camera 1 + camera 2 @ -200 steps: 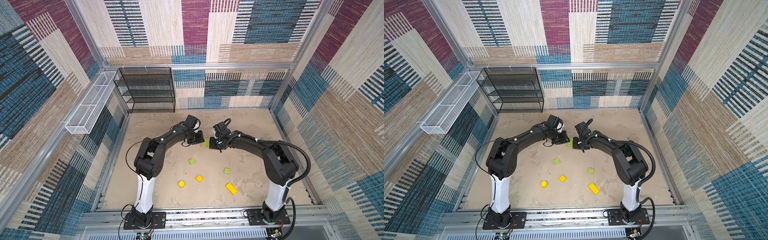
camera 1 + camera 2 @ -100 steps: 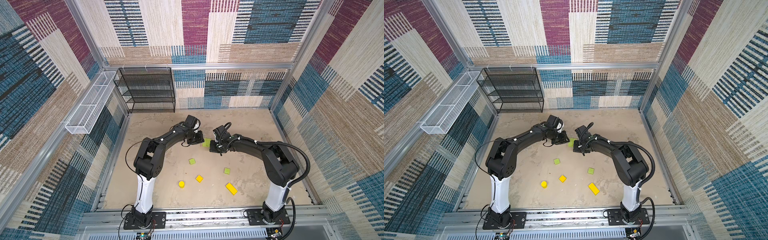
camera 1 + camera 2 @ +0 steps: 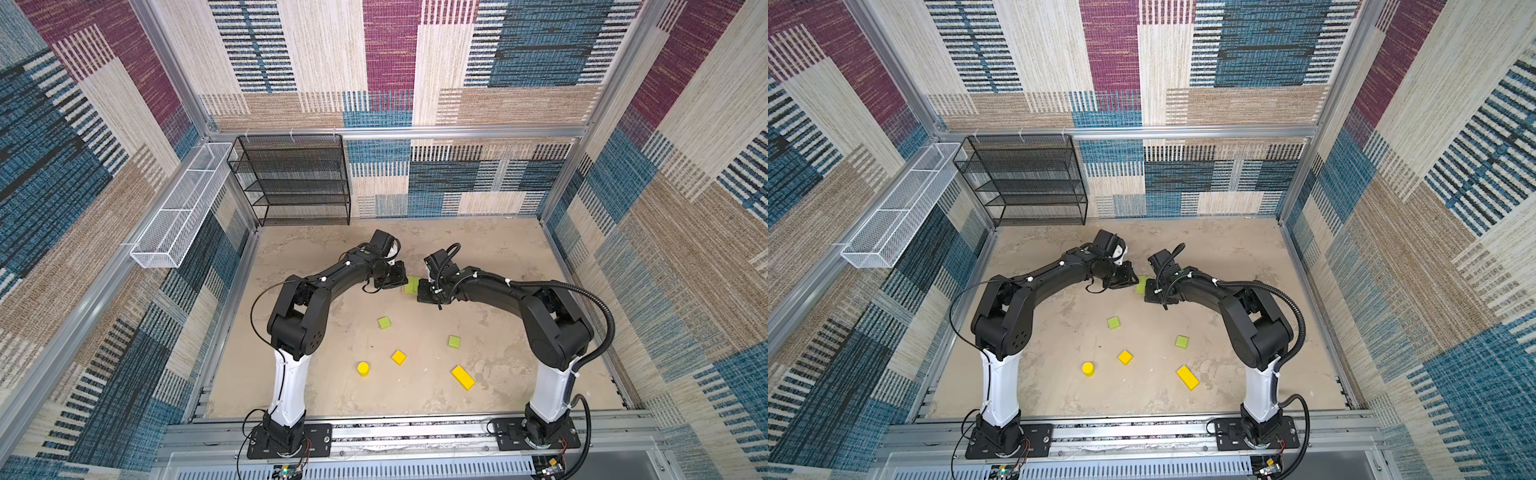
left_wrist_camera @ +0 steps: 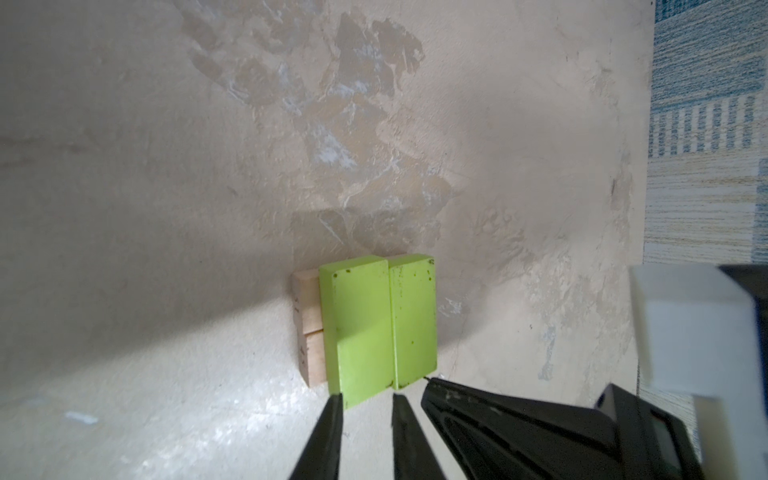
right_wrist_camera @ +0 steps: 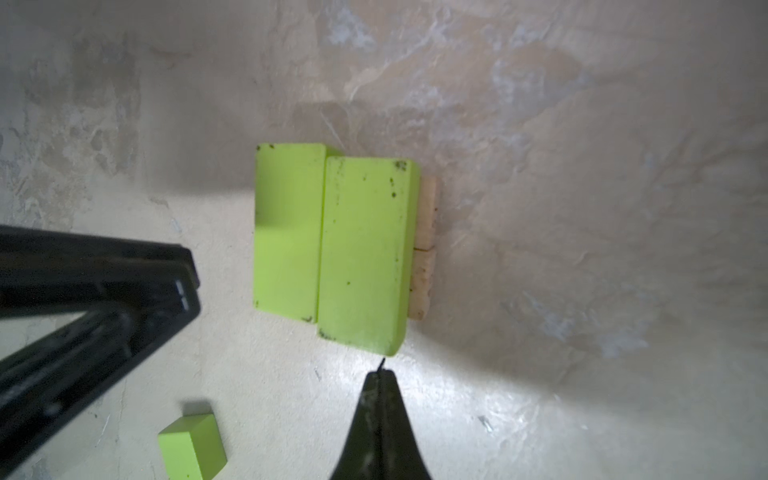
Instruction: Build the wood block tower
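Note:
The tower (image 3: 412, 285) is two long lime-green blocks (image 4: 361, 328) (image 5: 365, 249) lying side by side across two tan planks (image 4: 309, 328). My left gripper (image 4: 366, 397) sits at its left, fingers nearly shut with a slim gap and nothing in it, tips by one block's end. My right gripper (image 5: 380, 376) is shut and empty, its tip at a corner of the other long block. Loose wood blocks lie toward the front: two green cubes (image 3: 384, 322) (image 3: 454, 342), a yellow cube (image 3: 398, 356), a yellow cylinder (image 3: 363, 368) and a yellow bar (image 3: 463, 377).
A black mesh shelf (image 3: 291, 178) stands at the back left against the wall. A white wire basket (image 3: 178, 216) hangs on the left wall. Carpeted walls close three sides, and a metal rail (image 3: 395, 432) with both arm bases runs along the front.
My right gripper has slid a little toward the table's front along the tower's right side, still shut. The left arm and the blocks have not visibly moved.

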Controlling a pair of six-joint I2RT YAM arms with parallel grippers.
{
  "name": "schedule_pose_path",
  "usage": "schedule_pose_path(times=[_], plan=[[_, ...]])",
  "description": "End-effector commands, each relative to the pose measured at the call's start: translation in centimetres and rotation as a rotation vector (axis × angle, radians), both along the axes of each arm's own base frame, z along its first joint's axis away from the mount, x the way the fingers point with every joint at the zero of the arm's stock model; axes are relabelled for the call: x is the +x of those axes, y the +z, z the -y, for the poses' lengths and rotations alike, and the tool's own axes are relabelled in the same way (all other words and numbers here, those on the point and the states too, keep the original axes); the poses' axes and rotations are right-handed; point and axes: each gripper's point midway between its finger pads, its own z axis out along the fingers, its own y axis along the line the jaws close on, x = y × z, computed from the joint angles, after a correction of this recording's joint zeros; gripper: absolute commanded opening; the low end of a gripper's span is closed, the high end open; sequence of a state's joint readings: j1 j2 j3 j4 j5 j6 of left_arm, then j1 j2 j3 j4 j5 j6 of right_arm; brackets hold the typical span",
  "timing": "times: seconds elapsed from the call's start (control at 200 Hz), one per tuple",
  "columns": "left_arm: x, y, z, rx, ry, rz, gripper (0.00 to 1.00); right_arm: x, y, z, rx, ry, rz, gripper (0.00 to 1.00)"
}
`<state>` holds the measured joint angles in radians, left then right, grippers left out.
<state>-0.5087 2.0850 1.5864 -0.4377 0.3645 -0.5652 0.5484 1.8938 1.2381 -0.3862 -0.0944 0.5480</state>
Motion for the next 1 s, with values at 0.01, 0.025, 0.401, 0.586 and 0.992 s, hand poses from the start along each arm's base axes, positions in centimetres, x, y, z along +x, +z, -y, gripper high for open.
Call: schedule_pose_path(times=[0.01, 0.025, 0.401, 0.586, 0.992], plan=[[0.19, 0.3, 0.02, -0.001, 0.006, 0.009, 0.25, 0.89, 0.4, -0.12, 0.006, -0.022, 0.028, 0.0], [0.21, 0.38, 0.05, -0.003, 0.006, 0.011, 0.25, 0.89, 0.35, -0.12, 0.005, -0.022, 0.027, 0.0], [0.19, 0.45, -0.02, 0.0, 0.005, 0.014, 0.25, 1.46, 0.57, -0.3, 0.004, -0.026, 0.039, 0.0], [0.16, 0.43, -0.03, 0.0, 0.006, 0.012, 0.25, 1.67, 0.58, -0.29, -0.001, -0.029, 0.043, 0.0], [0.22, 0.4, -0.11, 0.001, 0.008, 0.013, 0.25, 0.76, 1.29, -0.25, 0.017, -0.017, 0.03, 0.0]])
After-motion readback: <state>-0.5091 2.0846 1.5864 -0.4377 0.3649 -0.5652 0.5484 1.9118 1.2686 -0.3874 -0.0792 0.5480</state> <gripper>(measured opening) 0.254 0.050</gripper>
